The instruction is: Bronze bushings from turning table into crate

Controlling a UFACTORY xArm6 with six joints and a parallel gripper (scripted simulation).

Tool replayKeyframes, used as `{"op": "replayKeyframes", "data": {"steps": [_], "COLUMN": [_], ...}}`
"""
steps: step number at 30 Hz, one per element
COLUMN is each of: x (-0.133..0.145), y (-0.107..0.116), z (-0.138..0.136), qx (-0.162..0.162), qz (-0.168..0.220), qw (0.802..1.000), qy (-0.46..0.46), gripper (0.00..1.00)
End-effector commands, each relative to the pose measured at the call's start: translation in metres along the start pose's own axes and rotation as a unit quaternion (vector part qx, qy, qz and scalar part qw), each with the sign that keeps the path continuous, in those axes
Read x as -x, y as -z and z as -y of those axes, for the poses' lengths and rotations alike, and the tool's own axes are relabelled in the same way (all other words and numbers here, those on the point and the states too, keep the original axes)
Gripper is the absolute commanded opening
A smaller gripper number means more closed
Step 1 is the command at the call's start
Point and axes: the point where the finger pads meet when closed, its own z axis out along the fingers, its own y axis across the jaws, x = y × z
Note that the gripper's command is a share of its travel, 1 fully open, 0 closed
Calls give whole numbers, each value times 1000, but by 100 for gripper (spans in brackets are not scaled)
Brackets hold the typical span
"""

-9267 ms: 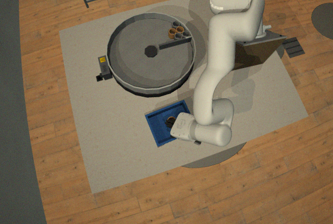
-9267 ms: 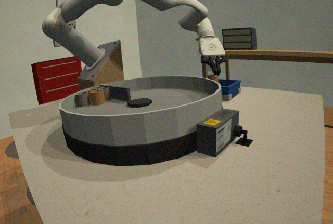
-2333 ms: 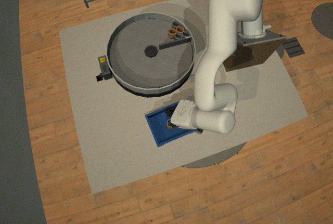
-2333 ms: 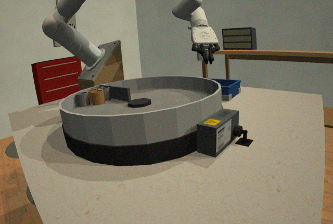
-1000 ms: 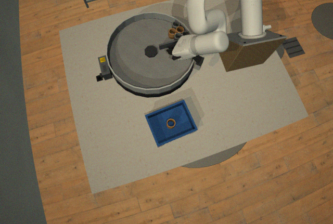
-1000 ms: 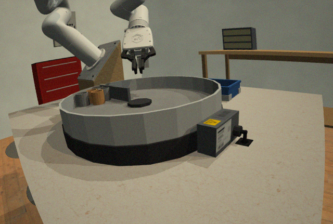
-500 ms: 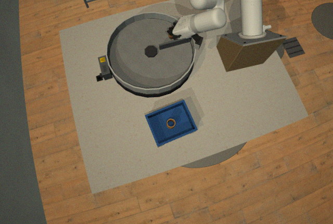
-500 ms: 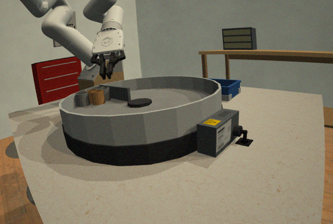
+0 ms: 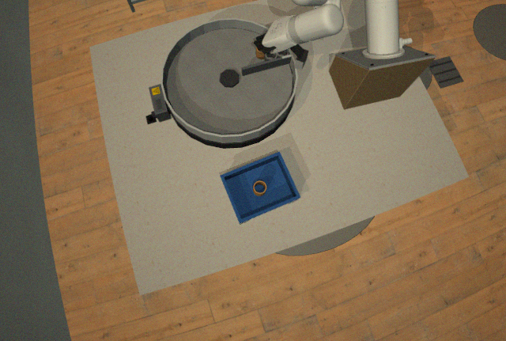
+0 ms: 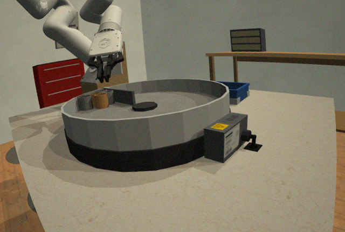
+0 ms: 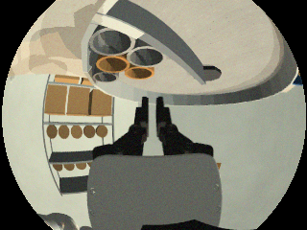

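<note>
My gripper [image 10: 104,81] [image 11: 152,104] is shut, with only a narrow empty gap between its fingertips. It hangs above the turning table [image 9: 191,84] [image 10: 167,129] [image 11: 240,43], near the bushing cluster. Two bronze bushings stand there, one [image 11: 112,64] [image 10: 101,100] beside the other [image 11: 139,73]. Three steel bushings stand around them: a wide one [image 11: 111,42], a second [image 11: 145,57] and a small one [image 11: 105,77]. In the top view the arm hides most of the cluster. The blue crate [image 9: 241,196] [image 10: 239,91] holds one bronze bushing [image 9: 254,188].
A dark divider bar [image 9: 266,66] [image 10: 124,96] [image 11: 177,43] stands on the turning table beside the bushings, pointing to the dark hub [image 9: 229,78] [image 10: 144,106]. A raised wall rings the turning table. A grey drive box [image 9: 157,102] [image 10: 225,137] sits outside it.
</note>
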Motion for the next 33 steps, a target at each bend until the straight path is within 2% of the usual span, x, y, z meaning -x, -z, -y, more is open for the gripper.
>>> {"op": "replayKeyframes", "data": {"steps": [1, 22, 28, 33], "x": [1, 3, -11, -12], "y": [0, -2, -17, -19], "z": [0, 0, 0, 0], "qx": [1, 1, 1, 1], "qz": [0, 0, 0, 0], "qw": [1000, 1000, 1000, 1000], "qy": [-1, -1, -1, -1], "gripper": [10, 10, 10, 10]}}
